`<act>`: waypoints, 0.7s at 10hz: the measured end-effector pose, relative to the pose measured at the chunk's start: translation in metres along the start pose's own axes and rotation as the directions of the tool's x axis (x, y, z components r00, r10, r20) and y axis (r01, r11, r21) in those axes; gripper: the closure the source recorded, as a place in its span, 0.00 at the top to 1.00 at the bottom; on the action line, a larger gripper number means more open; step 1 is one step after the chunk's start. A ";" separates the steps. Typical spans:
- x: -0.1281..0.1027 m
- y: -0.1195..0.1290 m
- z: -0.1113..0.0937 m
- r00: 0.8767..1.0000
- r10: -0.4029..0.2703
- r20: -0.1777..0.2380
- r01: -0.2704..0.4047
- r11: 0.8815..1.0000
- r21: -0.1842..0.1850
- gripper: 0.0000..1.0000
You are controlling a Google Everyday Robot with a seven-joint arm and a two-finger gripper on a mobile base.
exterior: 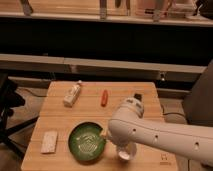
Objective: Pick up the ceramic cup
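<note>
- Camera view: my white arm (160, 135) comes in from the lower right and reaches leftward over the near right part of the wooden desk (150, 95). It bends at a rounded joint and drops toward the front edge.
- My hand (122, 145) sits at the low end of that arm, right above the ceramic cup and close to the desk's front edge. The bulk of the arm covers most of it, so I cannot tell whether it is released, clenched or grasping anything.
- The ceramic cup (125, 153), small, white and glossy, stands on the desk beneath my hand, just to the right of the green bowl. Only its lower part shows below my arm, and I cannot tell whether my hand touches it.
- The green bowl (86, 142), wide and patterned, stands upright at the front middle of the desk, its right rim close to my arm.
- A small pale yellowish bit (103, 133) shows between the bowl's rim and my arm; I cannot make out what it is.
- A flat white block (49, 141) lies left of the bowl, near the front left corner and apart from it.
- A white bottle (73, 94) with a label lies on its side on the far left part of the desk.
- A red oblong thing (104, 97) lies to the right of the bottle, at the far middle, apart from it.
- A dark chair (7, 102) stands off the desk's left side, and a grey chair back (200, 97) off its right.
</note>
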 end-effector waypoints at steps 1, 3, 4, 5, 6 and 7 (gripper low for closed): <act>0.004 0.005 0.000 1.000 0.000 -0.001 0.000 1.000 0.000 0.80; 0.002 0.001 0.004 1.000 -0.005 -0.001 0.005 1.000 -0.001 0.80; -0.003 -0.009 0.007 1.000 -0.003 0.000 0.003 1.000 -0.002 0.80; -0.009 -0.019 0.011 1.000 -0.005 0.002 0.005 1.000 0.000 0.80; -0.012 -0.023 0.014 1.000 -0.006 0.000 0.006 1.000 -0.002 0.80; -0.012 -0.023 0.017 1.000 -0.006 0.003 0.006 1.000 -0.002 0.80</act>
